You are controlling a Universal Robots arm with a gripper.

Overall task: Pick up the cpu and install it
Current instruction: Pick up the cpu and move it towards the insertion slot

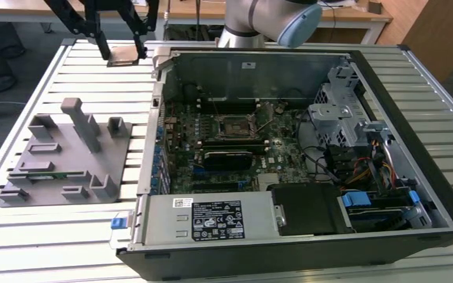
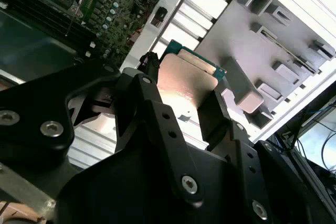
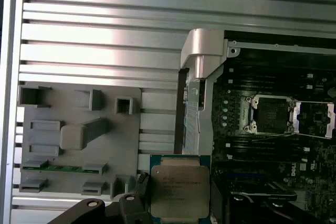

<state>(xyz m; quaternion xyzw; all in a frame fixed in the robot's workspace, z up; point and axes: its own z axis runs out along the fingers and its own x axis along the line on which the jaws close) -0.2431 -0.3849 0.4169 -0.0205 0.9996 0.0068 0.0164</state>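
The cpu (image 1: pixel 123 57) is a small flat square chip with a pale metal top and a green edge. My gripper (image 1: pixel 122 52) is shut on it, one black finger on each side. It hangs above the slatted table at the back, toward the exterior view's left, just outside the open computer case. Both wrist views show the cpu (image 2: pixel 185 77) (image 3: pixel 179 190) between the fingers (image 2: pixel 152 72). The open socket frame (image 1: pixel 232 125) (image 3: pixel 273 115) sits on the motherboard inside the case, well apart from the chip.
A grey plastic fixture (image 1: pixel 61 159) (image 3: pixel 79 135) lies on the slatted table (image 1: pixel 45 236), toward the exterior view's left, with a green memory stick (image 1: pixel 49 175) in one of its slots. The case wall (image 1: pixel 151 135) stands between the fixture and the motherboard. Cables and drive cages crowd the case's other side.
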